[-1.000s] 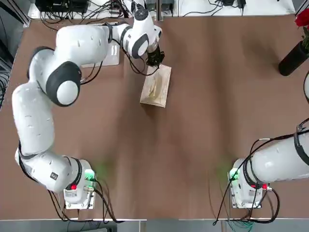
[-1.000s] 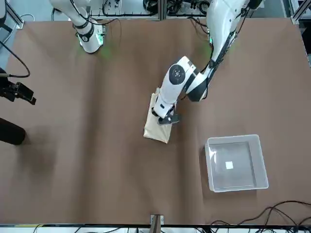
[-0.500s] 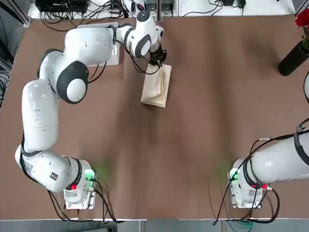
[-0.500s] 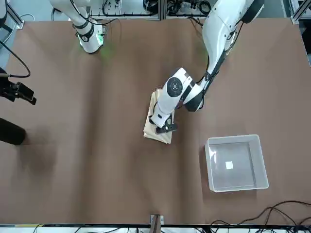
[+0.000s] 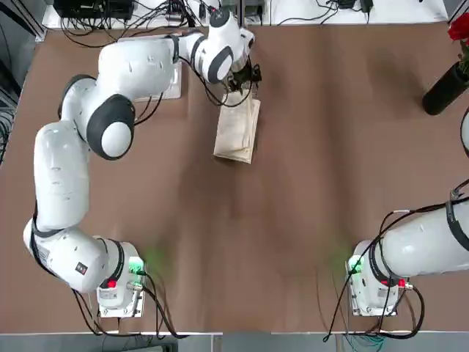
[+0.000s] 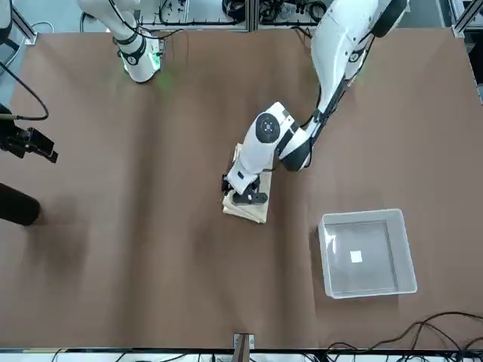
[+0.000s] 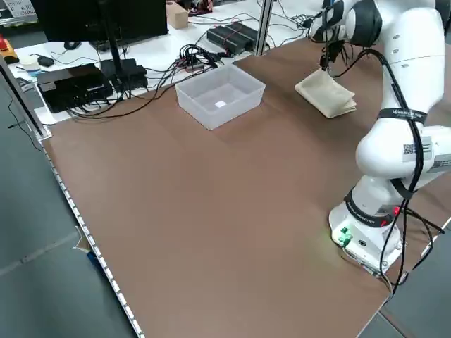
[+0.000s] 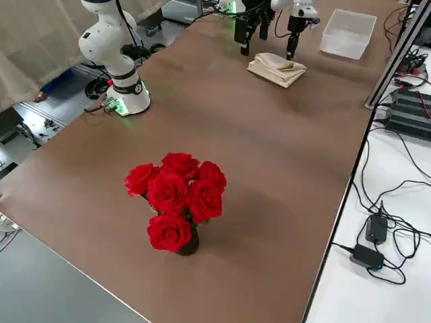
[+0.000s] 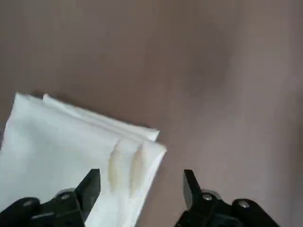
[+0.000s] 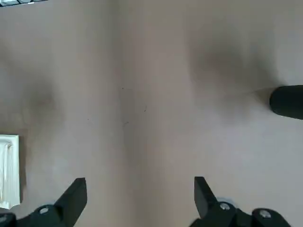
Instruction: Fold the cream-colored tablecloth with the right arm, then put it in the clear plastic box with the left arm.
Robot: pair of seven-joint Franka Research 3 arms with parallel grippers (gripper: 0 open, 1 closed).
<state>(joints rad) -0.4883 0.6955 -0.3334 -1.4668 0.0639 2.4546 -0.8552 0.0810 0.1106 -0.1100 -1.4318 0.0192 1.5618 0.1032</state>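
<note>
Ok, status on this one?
Left gripper open over folded cream tablecloth, not gripping. Right gripper parked open beyond the vase. Path to clear plastic box looks unobstructed.

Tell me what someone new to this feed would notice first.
Probably the bright red roses in their black vase, on the table toward the robot's right side. Next, the left gripper, open over the folded cream cloth on the table's left half. Beyond the cloth, toward the far left, sits the clear plastic box.
</note>
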